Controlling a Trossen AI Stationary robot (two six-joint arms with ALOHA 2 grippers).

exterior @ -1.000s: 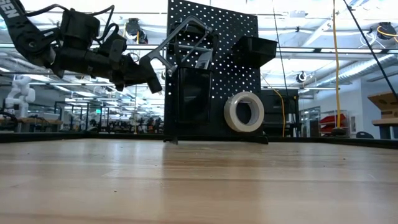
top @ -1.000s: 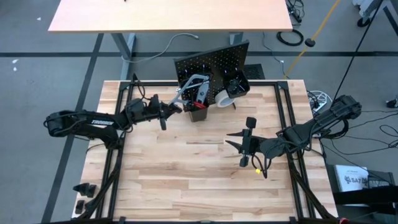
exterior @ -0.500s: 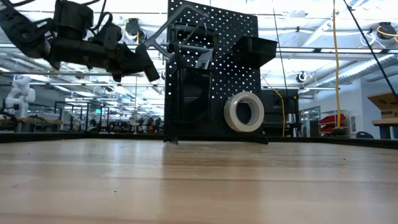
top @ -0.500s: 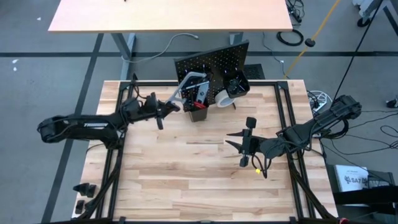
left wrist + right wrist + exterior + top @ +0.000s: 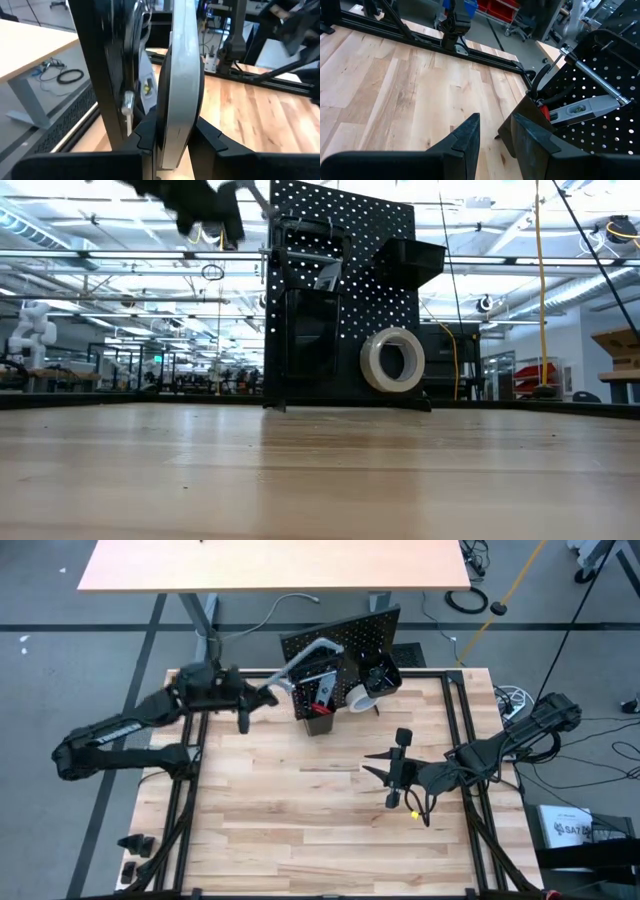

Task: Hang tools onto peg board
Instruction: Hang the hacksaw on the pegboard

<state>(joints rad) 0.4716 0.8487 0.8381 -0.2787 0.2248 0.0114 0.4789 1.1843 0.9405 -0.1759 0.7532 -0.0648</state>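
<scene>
Left gripper (image 5: 268, 695) was seen clamped on the grey hacksaw, held at the peg board's (image 5: 345, 640) 9 o'clock edge. Right gripper (image 5: 392, 772), fingers slightly apart and empty, was parked at the table's (image 5: 300, 830) 3 o'clock.

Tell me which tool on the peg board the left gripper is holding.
The grey hacksaw: the left gripper is shut on its end at the peg board's left edge. The white tape roll hangs untouched.

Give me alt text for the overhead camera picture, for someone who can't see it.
Seen from above, the left gripper holds one end of a grey hacksaw against the upright black perforated peg board at the far edge of the pale wooden table. The right gripper waits over mid-table, holding nothing. A white tape roll sits at the board's front.
</scene>
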